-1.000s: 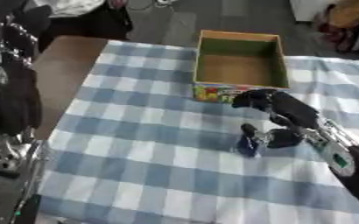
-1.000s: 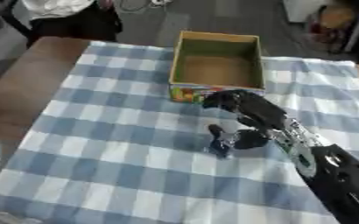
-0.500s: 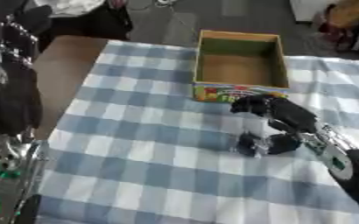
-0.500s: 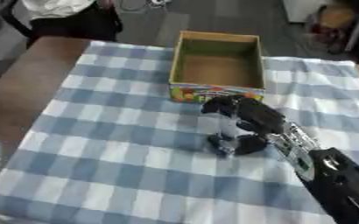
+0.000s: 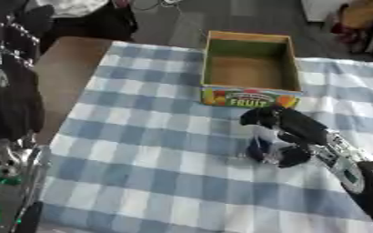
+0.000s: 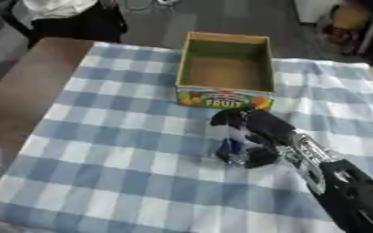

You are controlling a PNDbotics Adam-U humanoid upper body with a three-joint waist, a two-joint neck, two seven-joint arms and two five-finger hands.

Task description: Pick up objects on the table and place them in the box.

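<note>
A small object (image 5: 259, 146) with a dark blue base and a pale top stands on the checked cloth, just in front of the box. My right hand (image 5: 291, 128) reaches in from the lower right. Its fingers curl over the object's top and its thumb (image 5: 294, 157) sits at the object's right side. The open cardboard box (image 5: 249, 96), printed with "FRUIT" on its front wall, stands at the far middle of the table; nothing shows inside it. My left arm (image 5: 14, 102) rises as a black mass along the left edge, and its hand is not clear.
A blue-and-white checked cloth (image 5: 142, 150) covers the table; bare brown tabletop (image 5: 62, 68) shows at the far left. Dark bags and pale cloth lie beyond the far edge (image 5: 78, 13).
My right hand has come down round the small blue object, which stays where it was. The left arm has not moved.
</note>
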